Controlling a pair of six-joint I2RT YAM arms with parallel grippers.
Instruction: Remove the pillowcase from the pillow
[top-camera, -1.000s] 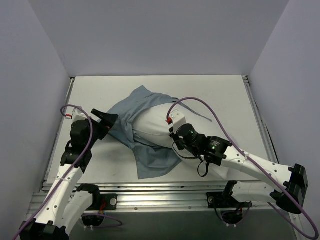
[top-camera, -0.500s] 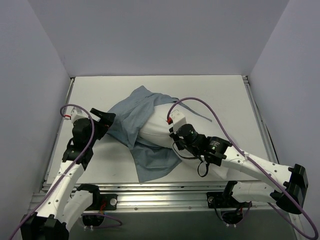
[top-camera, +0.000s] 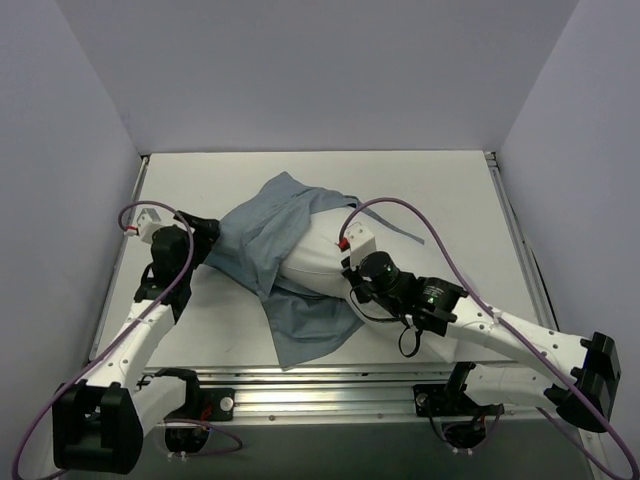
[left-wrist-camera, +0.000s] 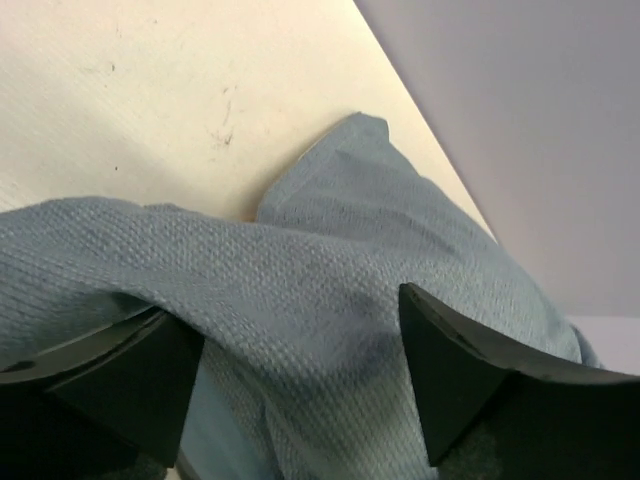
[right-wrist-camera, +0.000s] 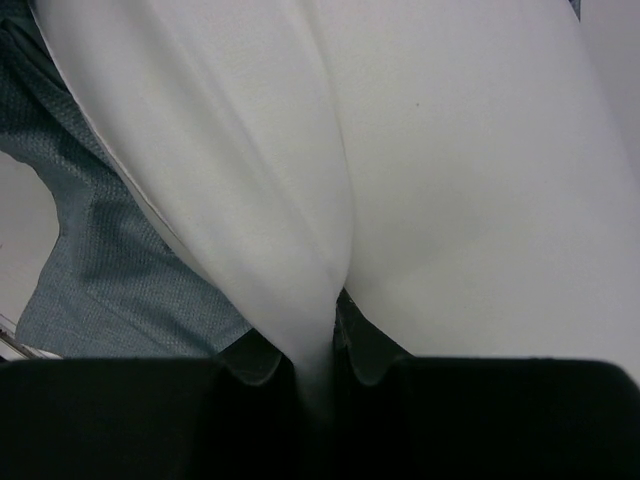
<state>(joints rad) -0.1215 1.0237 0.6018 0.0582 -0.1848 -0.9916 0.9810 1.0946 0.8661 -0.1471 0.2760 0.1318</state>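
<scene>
Right gripper (right-wrist-camera: 338, 345) is pinching the pillow (top-camera: 318, 250) mid-table; left gripper (left-wrist-camera: 300, 335), wide, is straddling a case (top-camera: 255, 232) fold at pillow's 9 o'clock. We're mid-strip; next we're likely clamping left and pulling toward 9.

No text, label, brand, number or sign is legible to you in any of the three views. The pillowcase (top-camera: 255, 235) shows only plain weave up close, and the pillow (top-camera: 315, 258) shows only blank white cloth.
</scene>
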